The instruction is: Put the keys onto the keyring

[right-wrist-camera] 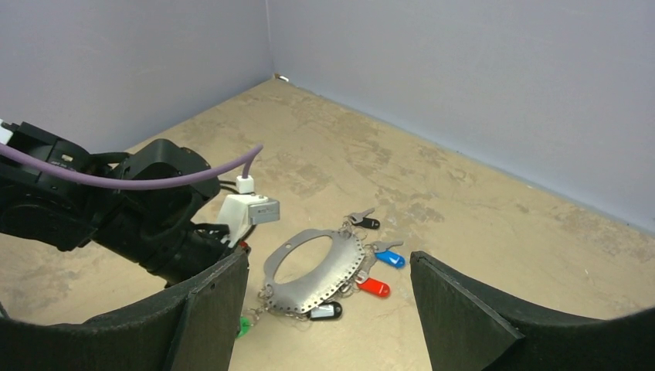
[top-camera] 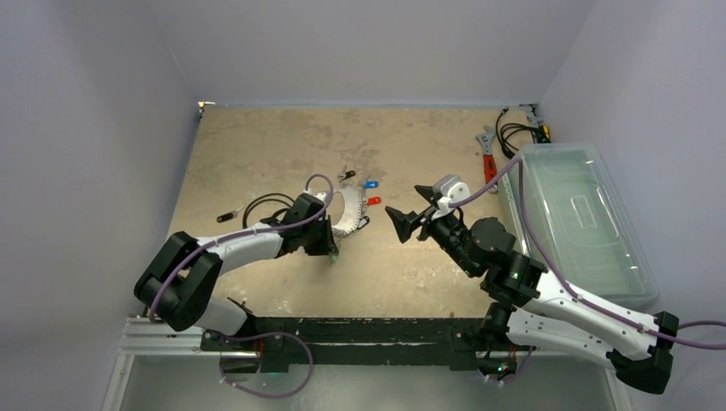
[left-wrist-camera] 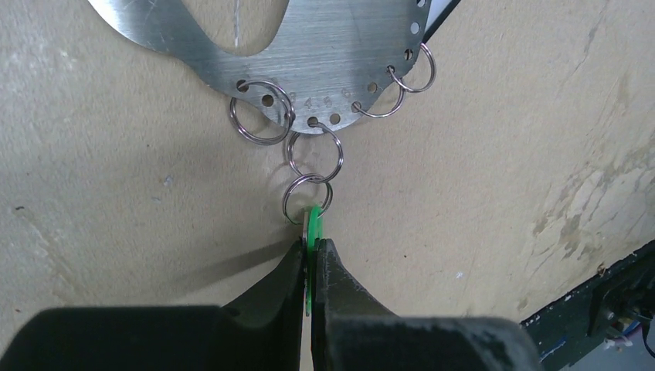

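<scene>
Left gripper (left-wrist-camera: 311,249) pinches green key tag (left-wrist-camera: 312,222) beneath perforated silvery keyring (left-wrist-camera: 340,54).

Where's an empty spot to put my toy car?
Bare table runs along the back wall, behind the keyring and left of the red wrench. Another patch lies up front between the arm bases. The middle is crowded: keys ring the keyring, the left claw pinches the green key, the right claw hangs open nearby.

Left arm (top-camera: 248,244) low, jaws pinched; right arm (top-camera: 561,301) apparently raised, jaws wide.
</scene>
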### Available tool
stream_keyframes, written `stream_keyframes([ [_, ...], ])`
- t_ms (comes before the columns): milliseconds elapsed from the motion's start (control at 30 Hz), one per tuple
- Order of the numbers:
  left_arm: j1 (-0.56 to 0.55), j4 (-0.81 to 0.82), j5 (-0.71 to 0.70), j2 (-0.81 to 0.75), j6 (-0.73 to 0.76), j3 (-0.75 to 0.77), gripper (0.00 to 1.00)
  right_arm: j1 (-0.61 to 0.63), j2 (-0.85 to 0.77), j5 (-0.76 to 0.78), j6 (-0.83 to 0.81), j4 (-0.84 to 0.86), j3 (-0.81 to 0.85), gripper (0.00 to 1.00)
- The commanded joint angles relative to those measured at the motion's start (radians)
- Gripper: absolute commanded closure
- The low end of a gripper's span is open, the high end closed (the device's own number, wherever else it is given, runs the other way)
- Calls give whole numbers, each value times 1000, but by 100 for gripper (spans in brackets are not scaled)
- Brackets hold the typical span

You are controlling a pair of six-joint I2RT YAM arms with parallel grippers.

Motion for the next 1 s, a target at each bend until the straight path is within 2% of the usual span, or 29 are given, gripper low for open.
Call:
stream_keyframes([
  [0, -22, -30, 22, -40, -47, -63, 92, -4, -21, 2, 7, 2, 16, 20],
  [100, -36, -4, 90, -69, -75, -99, 71, -4, -21, 3, 7, -3, 19, 20],
  [133, -41, 4, 108, -91, -91, -114, 61, -4, -22, 3, 7, -4, 19, 20],
  [200, -48, -10, 111, -169, -111, -139, 45, -4, -23, 2, 8, -7, 22, 20],
  [300, -50, -92, 89, -302, -107, -124, 31, -4, -25, 1, 8, -8, 23, 20],
  [400, -50, -218, 29, -423, -64, -46, 18, -4, -21, -5, 13, 6, 22, 20],
  [567, -50, -372, -132, -538, 101, 149, 11, -4, -20, -6, 9, 28, 21, 19],
  [700, -51, -385, -507, -644, 119, 227, 1, -3, -47, -25, 8, 68, 2, 10],
  [800, -50, -323, -698, -724, 170, 250, 1, -3, -91, -11, 15, 130, -39, 2],
  [967, -50, -164, -842, -893, 352, 159, 1, -4, -156, 93, 127, 229, -118, 1],
])
